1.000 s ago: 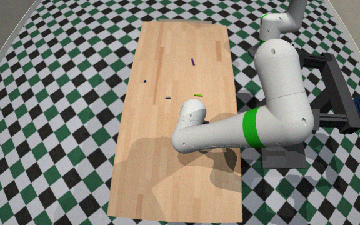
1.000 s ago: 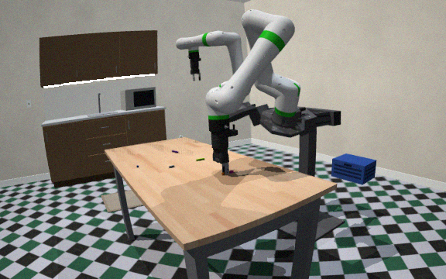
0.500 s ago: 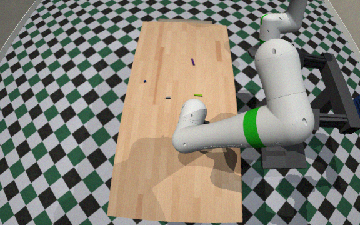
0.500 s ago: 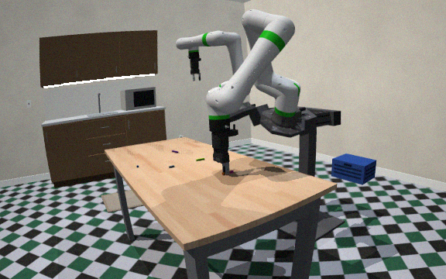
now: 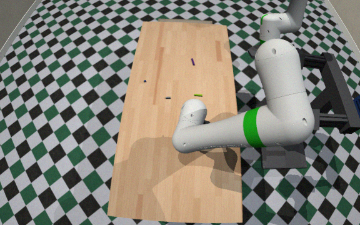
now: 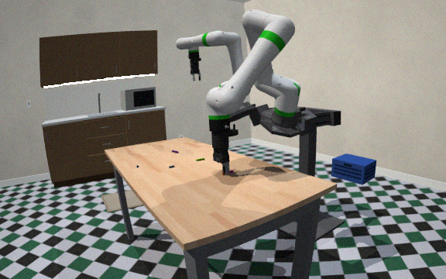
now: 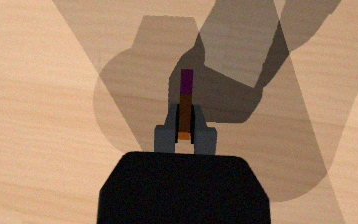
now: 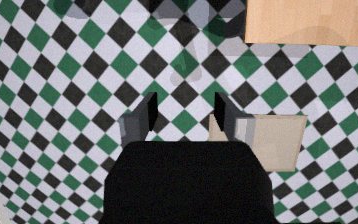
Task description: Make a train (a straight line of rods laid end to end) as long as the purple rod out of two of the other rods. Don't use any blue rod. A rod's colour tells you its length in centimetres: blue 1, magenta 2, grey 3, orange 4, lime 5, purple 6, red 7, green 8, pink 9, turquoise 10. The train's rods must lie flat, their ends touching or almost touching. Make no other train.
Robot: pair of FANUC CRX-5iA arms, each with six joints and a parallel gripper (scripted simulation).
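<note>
An orange rod (image 7: pixel 185 101) (image 6: pixel 223 173) lies in line with a magenta rod (image 7: pixel 186 81) (image 6: pixel 231 171), end to end, with no gap seen in the left wrist view. My left gripper (image 7: pixel 184 115) (image 6: pixel 226 170) is down at the table, shut on the orange rod. The arm hides both rods in the top view. The purple rod (image 5: pixel 192 62) (image 6: pixel 175 151) lies apart, farther along the table. My right gripper (image 8: pixel 185 104) (image 6: pixel 197 79) is open and empty, high up beyond the table.
A lime rod (image 5: pixel 198 95) (image 6: pixel 200 160), a grey rod (image 5: pixel 167 98) (image 6: pixel 172 167) and a blue rod (image 5: pixel 145 81) (image 6: pixel 138 167) lie apart on the table (image 5: pixel 174 187). A blue crate (image 6: pixel 354 168) stands on the floor.
</note>
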